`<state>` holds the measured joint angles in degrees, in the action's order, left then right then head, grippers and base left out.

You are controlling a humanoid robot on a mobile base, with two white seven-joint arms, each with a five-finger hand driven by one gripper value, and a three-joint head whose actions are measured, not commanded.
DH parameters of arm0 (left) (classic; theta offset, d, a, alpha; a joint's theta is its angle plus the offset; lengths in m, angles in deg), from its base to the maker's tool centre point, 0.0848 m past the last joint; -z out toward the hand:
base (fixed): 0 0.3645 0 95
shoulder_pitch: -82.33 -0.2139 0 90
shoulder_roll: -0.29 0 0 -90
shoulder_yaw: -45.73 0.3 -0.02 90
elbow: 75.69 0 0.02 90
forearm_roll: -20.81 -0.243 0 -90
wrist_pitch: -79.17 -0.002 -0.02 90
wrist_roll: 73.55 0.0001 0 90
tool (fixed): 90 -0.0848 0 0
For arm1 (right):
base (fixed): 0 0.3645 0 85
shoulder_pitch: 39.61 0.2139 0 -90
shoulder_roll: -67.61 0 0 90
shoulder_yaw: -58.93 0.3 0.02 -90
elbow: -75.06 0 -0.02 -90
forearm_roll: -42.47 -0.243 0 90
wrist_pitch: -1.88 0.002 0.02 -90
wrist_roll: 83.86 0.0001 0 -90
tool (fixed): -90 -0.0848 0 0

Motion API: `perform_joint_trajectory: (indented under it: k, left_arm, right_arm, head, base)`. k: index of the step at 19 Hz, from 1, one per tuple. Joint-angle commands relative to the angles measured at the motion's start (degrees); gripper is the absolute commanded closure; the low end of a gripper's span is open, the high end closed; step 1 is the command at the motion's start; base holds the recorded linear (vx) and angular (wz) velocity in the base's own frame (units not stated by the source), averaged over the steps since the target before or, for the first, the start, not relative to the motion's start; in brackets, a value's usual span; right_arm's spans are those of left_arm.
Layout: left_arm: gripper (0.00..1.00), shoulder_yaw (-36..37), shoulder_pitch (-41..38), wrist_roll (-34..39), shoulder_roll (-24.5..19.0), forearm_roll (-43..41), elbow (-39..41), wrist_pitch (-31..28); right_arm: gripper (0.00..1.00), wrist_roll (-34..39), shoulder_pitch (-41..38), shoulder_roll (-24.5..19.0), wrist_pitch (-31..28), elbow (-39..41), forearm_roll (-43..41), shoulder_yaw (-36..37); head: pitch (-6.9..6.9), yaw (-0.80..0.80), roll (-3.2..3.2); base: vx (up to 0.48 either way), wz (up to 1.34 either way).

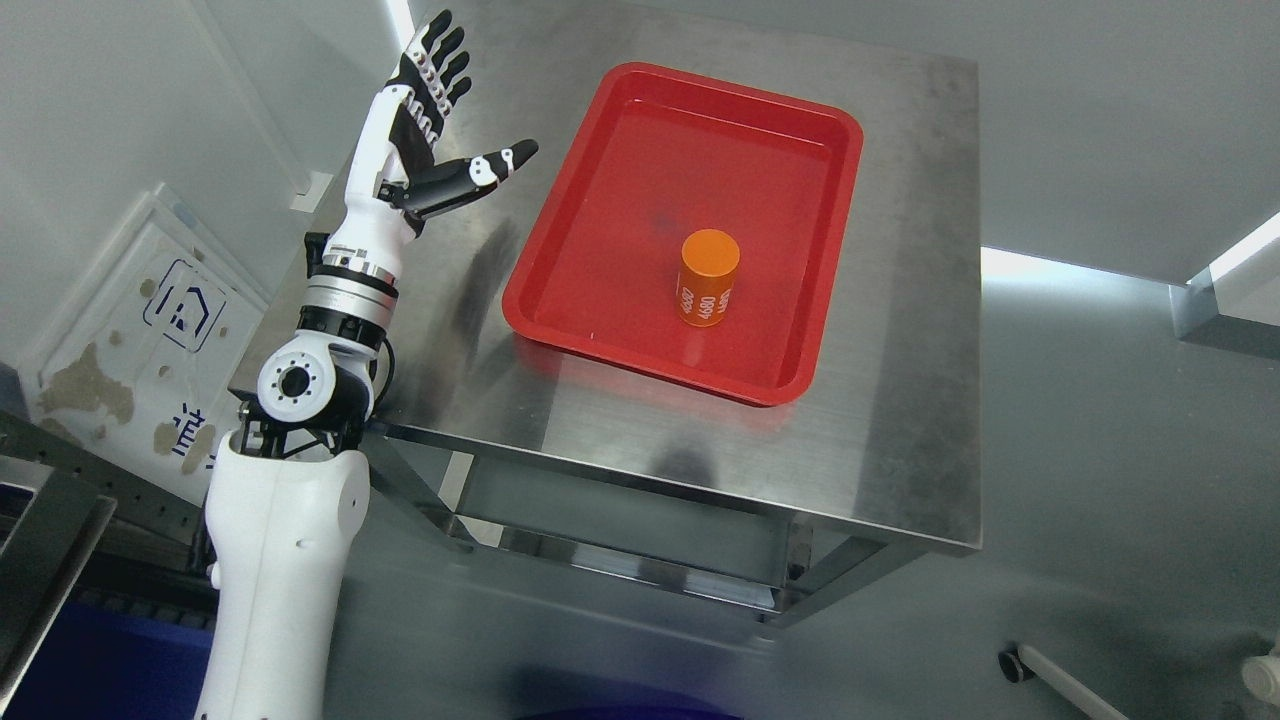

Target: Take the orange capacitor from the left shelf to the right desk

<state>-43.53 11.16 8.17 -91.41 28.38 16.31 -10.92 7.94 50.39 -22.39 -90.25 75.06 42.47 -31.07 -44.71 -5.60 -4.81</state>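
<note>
Capacitor [708, 277] stands upright in red tray [620, 150]; left robot hand [435, 120] spread, empty.

The setting looks like a robotics lab or industrial test cell. A brushed stainless-steel worktop [900, 400] on a metal frame fills the middle, bearing a plain red plastic tray [560, 320] of the kind used for sorting parts. The floor [1100, 450] is smooth grey with a glossy sheen. At 9 o'clock a worn white sign board [130, 340] with blue markings leans by a pale wall, and at 8 o'clock metal shelving [50, 540] edges in.
</note>
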Motion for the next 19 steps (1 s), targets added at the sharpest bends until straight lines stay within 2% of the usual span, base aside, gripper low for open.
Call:
perform_joint_trajectory:
  k: [1, 7, 19]
  left_arm:
    - [0.0, -8.03, -6.52, -0.08, -1.2, -0.36, 2.84, -0.95]
    - [0.0, -7.94, -6.61, 0.8, 0.64, -0.71, 2.84, -2.89]
    - [0.0, -6.45, -4.24, 0.01, 0.7, -2.38, 2.84, -3.15]
  right_arm:
    - [0.0, 0.04, -0.79, 1.0, 0.02, 1.93, 0.0, 0.62]
    - [0.0, 0.04, -0.79, 1.0, 0.02, 1.93, 0.0, 0.62]
    - [0.0, 0.04, -0.79, 1.0, 0.02, 1.93, 0.0, 0.62]
  head:
    - [0.0, 0.0, 0.0]
    - [0.0, 0.0, 0.0]
    - [0.0, 0.0, 0.0]
  base:
    - [0.0, 0.0]
    - [0.0, 0.0]
    - [0.0, 0.0]
